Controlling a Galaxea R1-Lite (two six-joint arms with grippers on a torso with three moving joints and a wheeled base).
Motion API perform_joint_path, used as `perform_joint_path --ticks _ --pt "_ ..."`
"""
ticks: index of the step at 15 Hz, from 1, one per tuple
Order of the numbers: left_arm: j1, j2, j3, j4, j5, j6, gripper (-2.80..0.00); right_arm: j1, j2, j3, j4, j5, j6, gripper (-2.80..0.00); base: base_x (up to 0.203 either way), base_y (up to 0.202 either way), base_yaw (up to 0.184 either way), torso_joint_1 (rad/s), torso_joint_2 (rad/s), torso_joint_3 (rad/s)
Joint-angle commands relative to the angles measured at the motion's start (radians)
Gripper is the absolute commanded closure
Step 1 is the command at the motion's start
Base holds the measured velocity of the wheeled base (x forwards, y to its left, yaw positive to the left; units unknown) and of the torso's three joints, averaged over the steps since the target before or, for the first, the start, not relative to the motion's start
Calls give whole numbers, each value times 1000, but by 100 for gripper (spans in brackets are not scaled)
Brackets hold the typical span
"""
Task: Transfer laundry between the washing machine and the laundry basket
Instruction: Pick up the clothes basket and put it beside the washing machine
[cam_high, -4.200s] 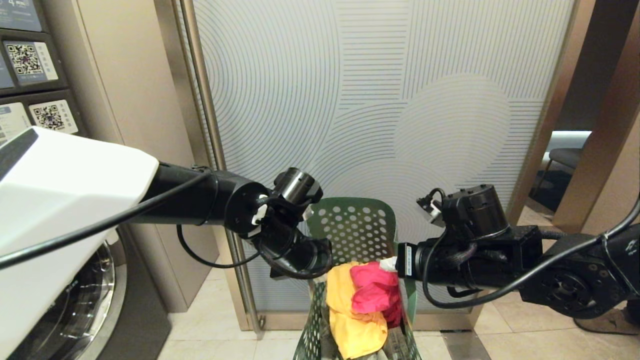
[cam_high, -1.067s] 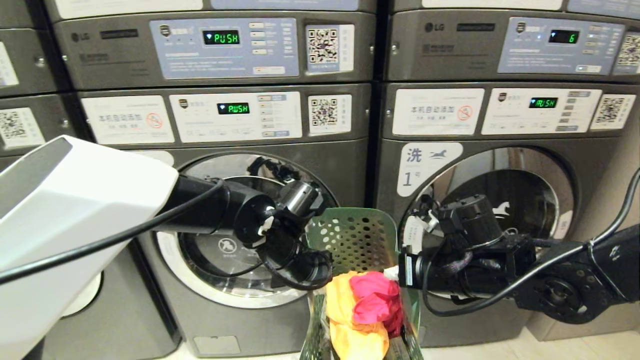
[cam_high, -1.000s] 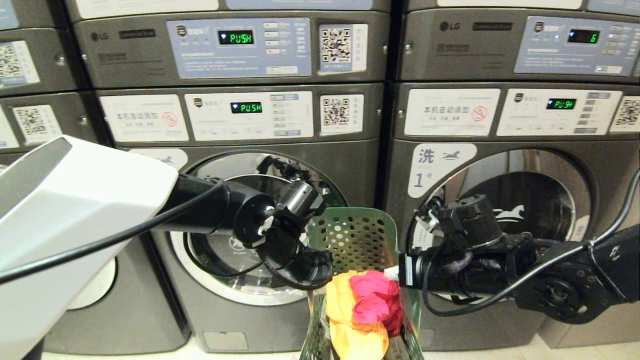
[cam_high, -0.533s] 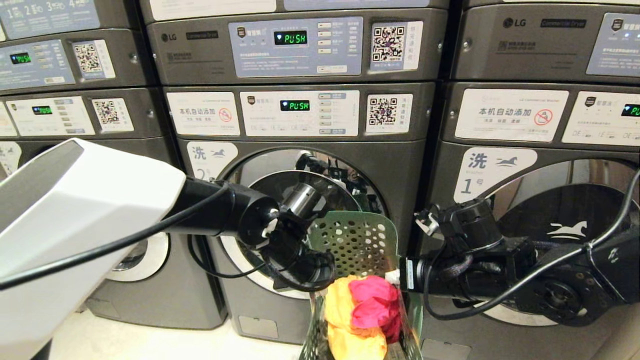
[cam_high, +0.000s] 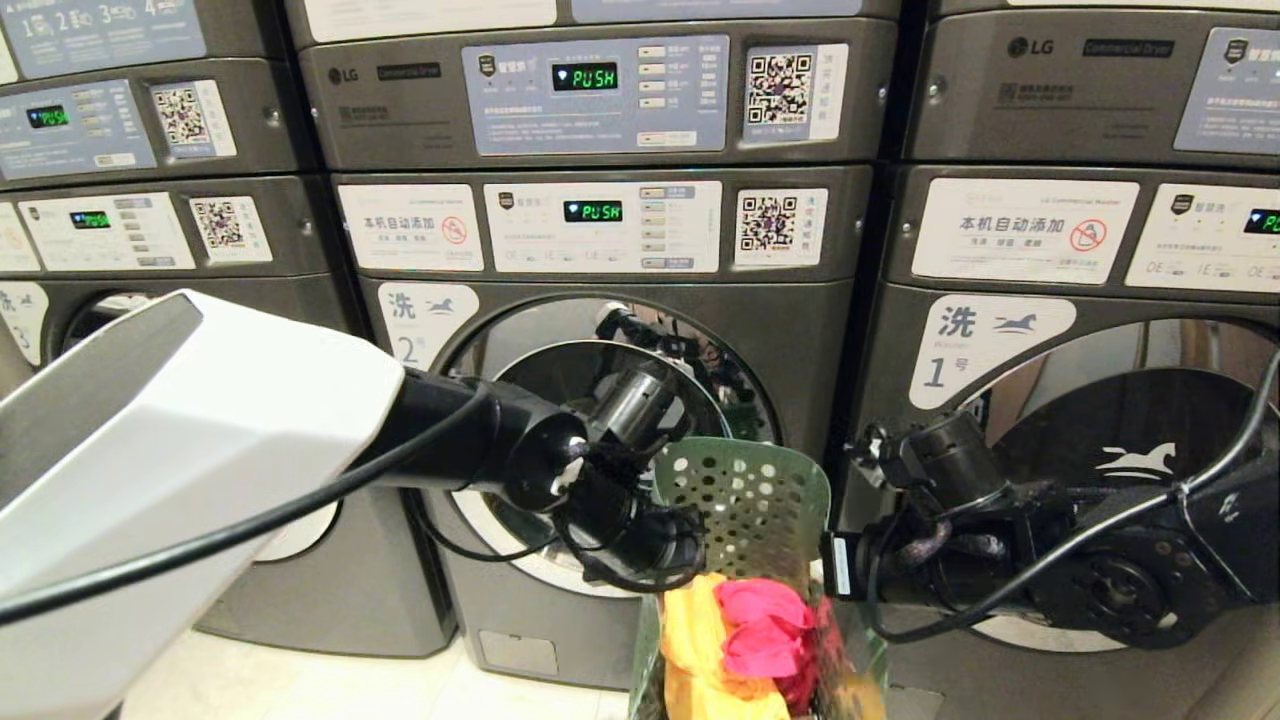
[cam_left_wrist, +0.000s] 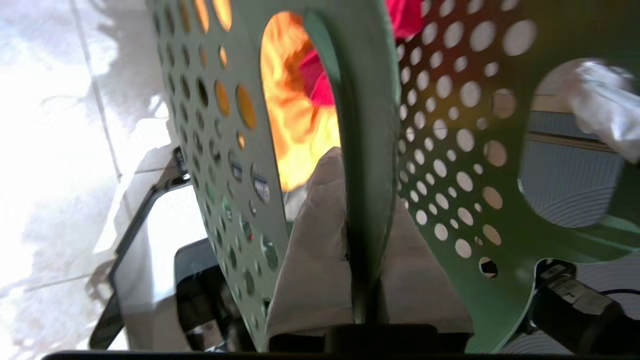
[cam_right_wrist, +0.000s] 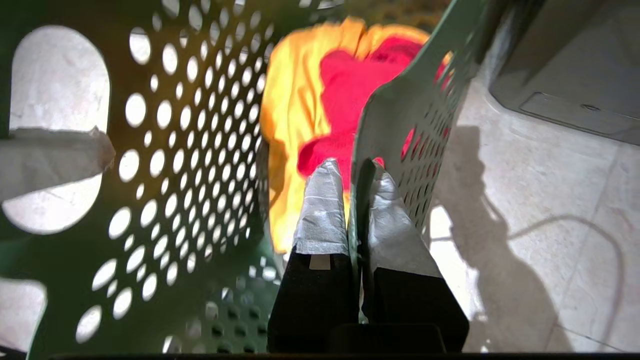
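Observation:
The dark green laundry basket (cam_high: 745, 500) hangs between my two arms in front of the washing machine (cam_high: 620, 300) marked 2, whose round glass door (cam_high: 520, 560) is behind my left wrist. Yellow-orange laundry (cam_high: 695, 640) and a pink-red piece (cam_high: 765, 630) lie heaped in the basket. My left gripper (cam_left_wrist: 362, 180) is shut on the basket's left rim beside a cut-out handle. My right gripper (cam_right_wrist: 354, 172) is shut on the right wall (cam_right_wrist: 400, 110), one taped finger inside and one outside. Yellow (cam_right_wrist: 290, 100) and pink (cam_right_wrist: 350, 85) cloth lies just beyond the fingers.
A like machine marked 1 (cam_high: 1100, 450) stands at the right and one marked 3 (cam_high: 60, 310) at the left. A second row of machines (cam_high: 600, 90) is stacked above. Pale tiled floor (cam_high: 300, 680) lies below the basket.
The whole view has swung from a patterned panel to the row of machines, and machine 2 now sits at the centre. Both grippers have kept hold of the basket throughout.

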Motion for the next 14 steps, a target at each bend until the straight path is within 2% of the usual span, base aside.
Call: perform_joint_path --ticks 1,5,11,14 --pt "-29 20 -1 -40 -1 -21 0 -28 -5 0 19 -8 0 0 0 0 0 0 0 0" --pt "-80 33 -1 -56 -1 -36 0 -49 -11 1 40 -37 -26 0 0 0 0 0 0 0" --pt "-81 65 -74 -46 -1 -34 0 -49 -6 -6 40 -37 -29 0 0 0 0 0 0 0" --pt "-85 78 -107 -44 -1 -33 0 -49 -6 -11 38 -37 -31 0 -133 0 2 8 1 -1"
